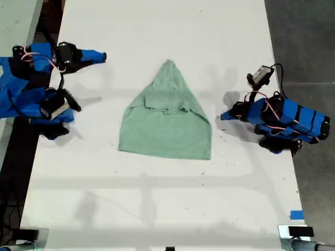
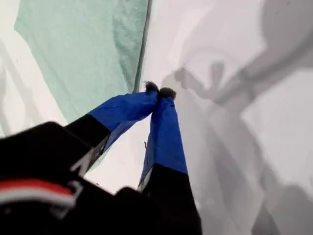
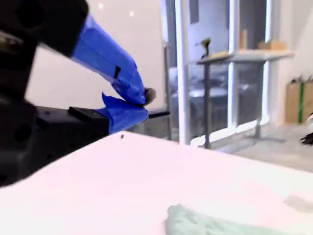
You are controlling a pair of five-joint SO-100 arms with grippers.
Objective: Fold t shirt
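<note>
White table bears the part-folded t shirt.

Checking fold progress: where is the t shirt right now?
The t shirt lies partly folded on the white table, near the middle of the exterior view, between the two arms, with neither gripper touching it.

The t shirt is a plain pale mint green with no print. The table under it is white, with grey shadows across it. My first hand has bright blue fingers tipped in black, on a black body with a red and white stripe. My second hand is the same blue over black. A small blue tape patch marks the table's edge at the exterior view's right.
</note>
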